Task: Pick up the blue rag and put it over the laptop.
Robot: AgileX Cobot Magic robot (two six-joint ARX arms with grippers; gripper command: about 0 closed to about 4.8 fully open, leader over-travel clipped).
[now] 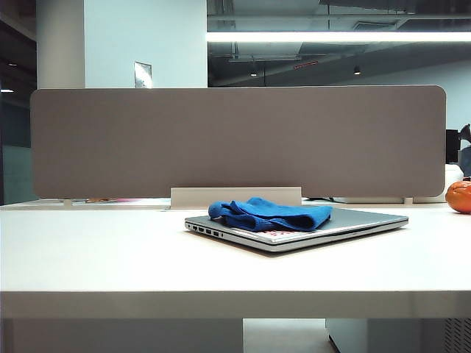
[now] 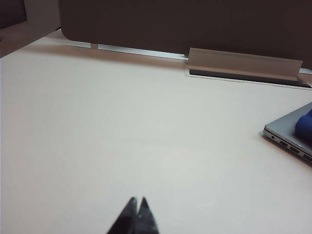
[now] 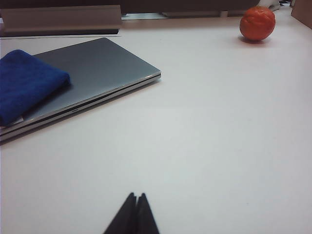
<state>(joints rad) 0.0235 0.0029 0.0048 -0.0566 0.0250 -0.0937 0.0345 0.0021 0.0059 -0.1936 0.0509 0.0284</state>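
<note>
Exterior view: the blue rag (image 1: pixel 270 214) is seen bunched on the lid of the closed laptop (image 1: pixel 353 219), covering its left and middle part, right of centre in the frame on the white table (image 1: pixel 110 250). A grey divider panel (image 1: pixel 235 140) is seen behind, and an orange round object (image 1: pixel 459 196) at the right edge.

In the left wrist view, the left gripper (image 2: pixel 137 201) is shown at the bottom centre, its dark fingertips pressed together with nothing between them, above bare tabletop; the laptop's corner is caught at the right edge.

In the right wrist view, the right gripper (image 3: pixel 136 196) is likewise shown pressed together and empty at the bottom centre, well apart from the laptop at the upper left.
</note>
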